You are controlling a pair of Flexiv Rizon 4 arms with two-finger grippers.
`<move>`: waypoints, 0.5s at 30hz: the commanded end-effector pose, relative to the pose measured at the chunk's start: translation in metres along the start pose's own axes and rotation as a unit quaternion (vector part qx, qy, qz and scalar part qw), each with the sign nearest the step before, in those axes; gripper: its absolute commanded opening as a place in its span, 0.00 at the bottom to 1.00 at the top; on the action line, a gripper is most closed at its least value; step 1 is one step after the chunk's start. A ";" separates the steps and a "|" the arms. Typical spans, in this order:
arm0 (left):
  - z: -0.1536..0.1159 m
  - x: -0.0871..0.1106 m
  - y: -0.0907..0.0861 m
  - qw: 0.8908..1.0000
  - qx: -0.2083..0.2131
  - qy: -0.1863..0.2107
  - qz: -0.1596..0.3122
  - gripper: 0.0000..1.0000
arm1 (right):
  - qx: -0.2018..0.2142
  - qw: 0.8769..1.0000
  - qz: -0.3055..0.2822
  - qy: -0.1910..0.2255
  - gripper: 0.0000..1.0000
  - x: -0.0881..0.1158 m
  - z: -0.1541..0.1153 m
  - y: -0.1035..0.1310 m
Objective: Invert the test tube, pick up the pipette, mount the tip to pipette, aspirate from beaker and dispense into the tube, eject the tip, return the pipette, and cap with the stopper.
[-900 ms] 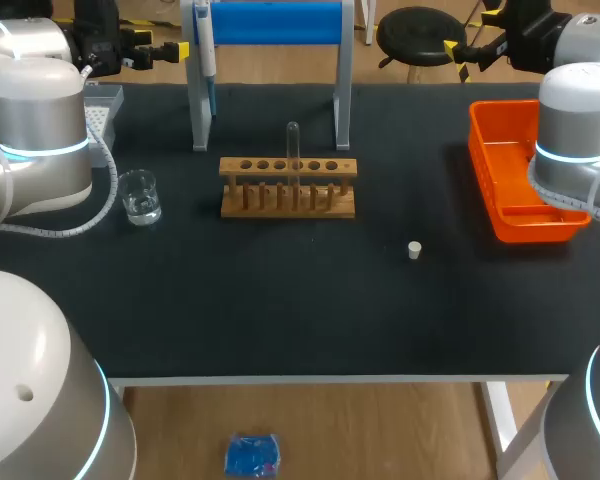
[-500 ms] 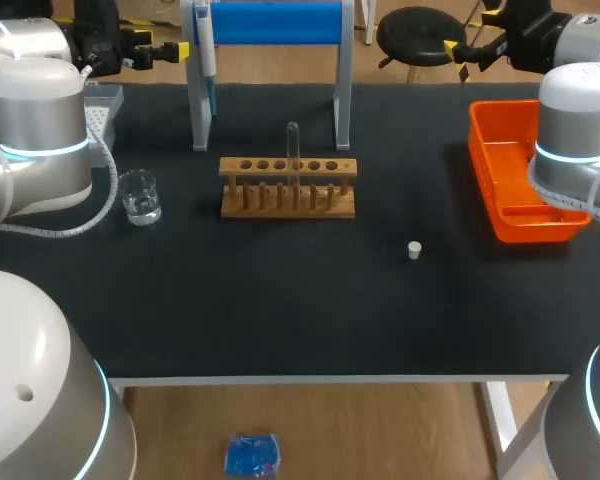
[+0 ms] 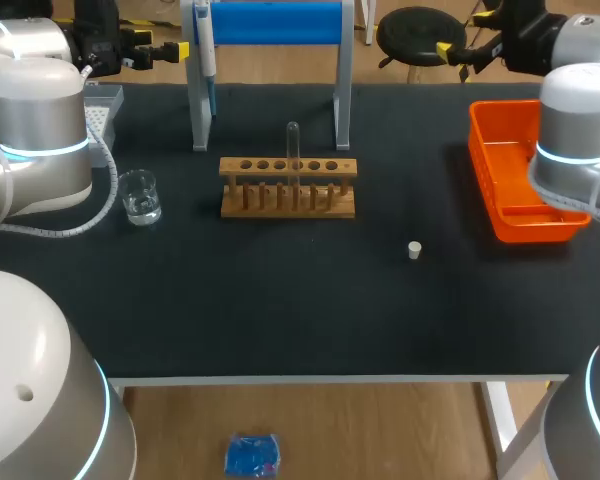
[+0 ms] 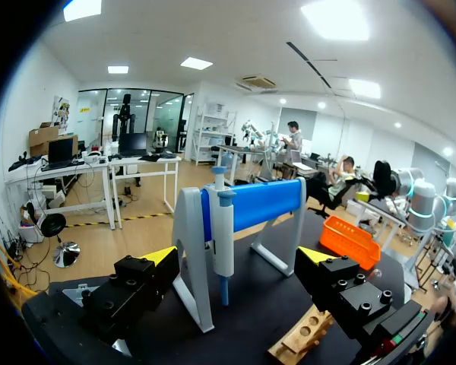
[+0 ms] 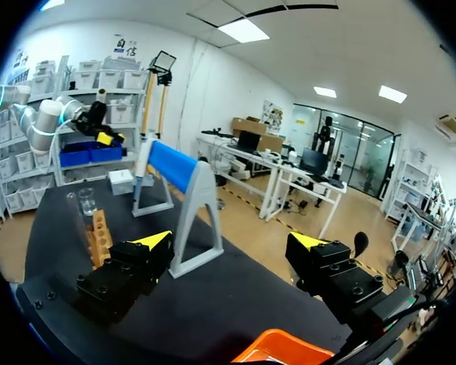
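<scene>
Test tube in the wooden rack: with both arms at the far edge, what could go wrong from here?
1. The test tube is thin, clear and tall in the rack; an off-centre pincer might tip it or drag the rack.
2. The pipette hangs close against the stand post, so the open left pincer may strike the post.
3. The stopper lies small and loose and could roll.

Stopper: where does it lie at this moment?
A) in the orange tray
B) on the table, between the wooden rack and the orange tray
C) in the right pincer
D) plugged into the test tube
B: the white stopper lies alone on the dark table, apart from both the wooden rack and the orange tray.
</scene>
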State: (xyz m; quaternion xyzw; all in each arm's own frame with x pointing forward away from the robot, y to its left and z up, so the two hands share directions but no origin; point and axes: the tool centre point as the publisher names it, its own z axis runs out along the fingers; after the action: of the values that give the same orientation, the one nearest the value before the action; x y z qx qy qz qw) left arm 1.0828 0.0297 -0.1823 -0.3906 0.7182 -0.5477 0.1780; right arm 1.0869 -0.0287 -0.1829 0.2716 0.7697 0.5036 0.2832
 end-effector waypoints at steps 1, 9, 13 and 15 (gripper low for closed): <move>0.000 0.000 0.000 1.000 0.000 0.000 0.000 1.00 | -0.011 0.999 -0.014 0.035 1.00 0.021 -0.029 -0.008; 0.000 0.000 0.000 1.000 0.000 0.000 0.000 1.00 | -0.033 0.992 -0.029 0.116 1.00 0.065 -0.039 -0.016; 0.000 0.000 0.000 1.000 0.000 0.000 0.000 1.00 | -0.042 0.986 -0.034 0.155 1.00 0.088 -0.044 -0.020; 0.000 0.000 0.000 1.000 0.000 0.000 0.000 1.00 | -0.048 0.983 -0.034 0.176 1.00 0.099 -0.047 -0.022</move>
State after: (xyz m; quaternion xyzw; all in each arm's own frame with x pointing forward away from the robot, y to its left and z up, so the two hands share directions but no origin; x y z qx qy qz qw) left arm 1.0828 0.0297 -0.1823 -0.3906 0.7182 -0.5477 0.1780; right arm 0.9933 0.0120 -0.2027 0.1492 0.7913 0.5632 0.1853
